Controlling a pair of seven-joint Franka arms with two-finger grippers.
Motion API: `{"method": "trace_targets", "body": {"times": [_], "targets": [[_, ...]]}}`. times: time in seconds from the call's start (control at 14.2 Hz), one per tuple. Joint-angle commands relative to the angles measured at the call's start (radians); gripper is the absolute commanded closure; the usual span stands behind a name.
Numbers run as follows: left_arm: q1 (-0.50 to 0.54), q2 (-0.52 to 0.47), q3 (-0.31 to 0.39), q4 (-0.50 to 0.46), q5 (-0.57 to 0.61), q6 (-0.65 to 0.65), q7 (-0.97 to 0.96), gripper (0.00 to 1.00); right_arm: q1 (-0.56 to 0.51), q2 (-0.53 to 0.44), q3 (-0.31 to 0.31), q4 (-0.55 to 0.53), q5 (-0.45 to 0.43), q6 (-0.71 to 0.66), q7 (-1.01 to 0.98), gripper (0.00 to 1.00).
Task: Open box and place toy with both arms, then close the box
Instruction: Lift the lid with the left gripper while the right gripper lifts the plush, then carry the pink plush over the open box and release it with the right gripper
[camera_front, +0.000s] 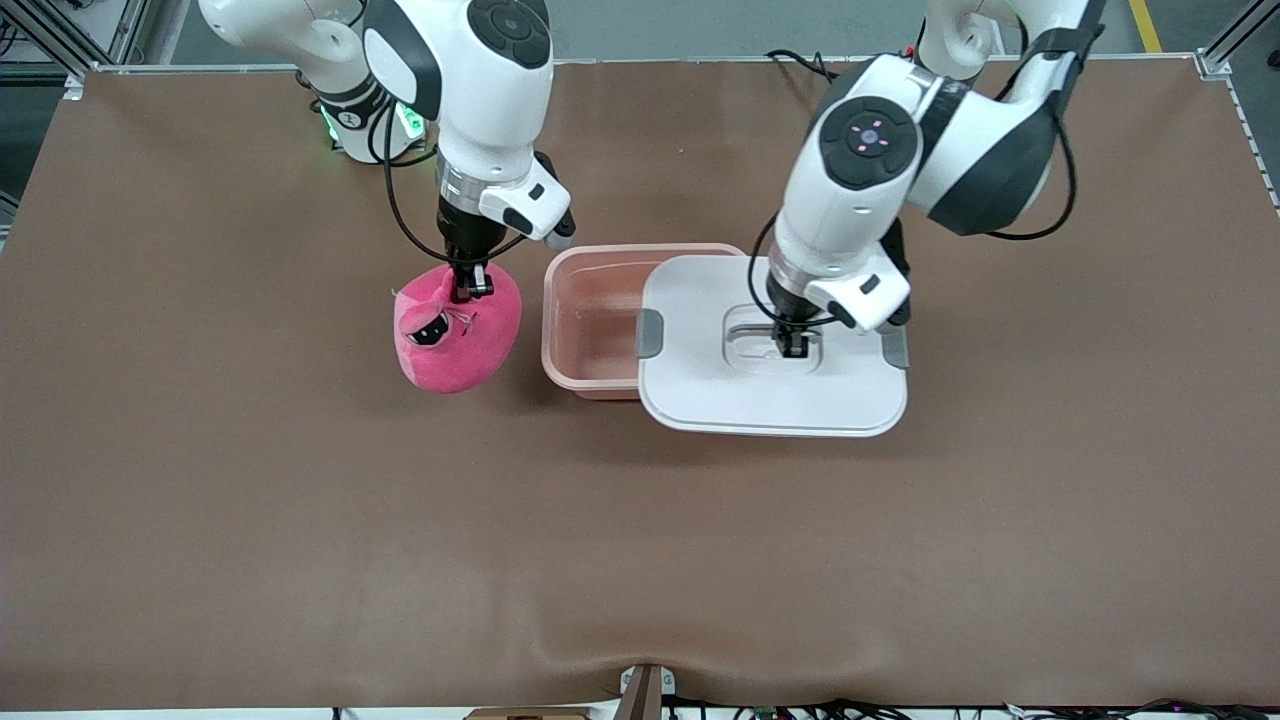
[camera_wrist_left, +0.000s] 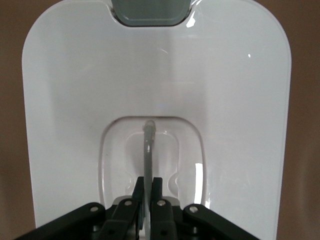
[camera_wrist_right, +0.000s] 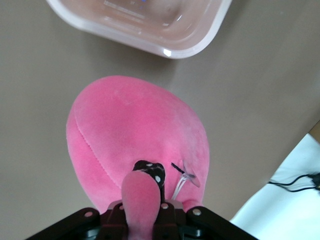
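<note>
The right gripper (camera_front: 472, 283) is clamped on a small flap of the toy (camera_front: 455, 330), pinching it from the top so the round plush body hangs below the fingers, just beside the box (camera_front: 590, 315) toward the right arm's end of the table. In the right wrist view the pink flap sits squeezed between the fingers (camera_wrist_right: 115, 212), with the toy's body (camera_wrist_right: 135, 150) spreading out under them and the rim of the box (camera_wrist_right: 165, 50) close by. A grip on the flap probably suits a soft toy better than a grip on its wide body, and it leaves the toy free to drop in.

The left gripper (camera_front: 793, 342) is closed on the grey handle (camera_wrist_left: 147, 150) set in the hollow of the lid (camera_front: 775, 385). The lid (camera_wrist_left: 75, 100) is drawn off toward the left arm's end of the table, covering about half of the box, so only the half of the pink tub nearer the toy lies uncovered and empty. Held by its handle, the lid can seemingly be slid back once the toy is inside.

The box is open; the toy is not yet in it.
</note>
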Motion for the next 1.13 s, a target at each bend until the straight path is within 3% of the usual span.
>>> {"method": "trace_targets", "body": {"times": [0.0, 0.21, 0.42, 0.63, 1.06], "targets": [[0.060, -0.032, -0.014, -0.009, 0.015, -0.027, 0.056, 1.00, 0.020, -0.009, -0.009, 0.001, -0.049, -0.011, -0.101, 1.00], [0.112, -0.042, -0.016, -0.010, 0.014, -0.027, 0.084, 1.00, 0.106, -0.002, -0.010, 0.001, -0.120, -0.015, -0.125, 1.00], [0.195, -0.057, -0.019, -0.027, -0.011, -0.046, 0.191, 1.00, 0.207, 0.020, -0.010, 0.013, -0.127, -0.056, -0.127, 1.00], [0.238, -0.071, -0.019, -0.041, -0.020, -0.045, 0.213, 1.00, 0.296, 0.109, -0.012, 0.082, -0.147, -0.110, -0.106, 1.00], [0.260, -0.071, -0.019, -0.047, -0.020, -0.046, 0.247, 1.00, 0.356, 0.288, -0.012, 0.251, -0.147, -0.202, -0.104, 1.00]]}}
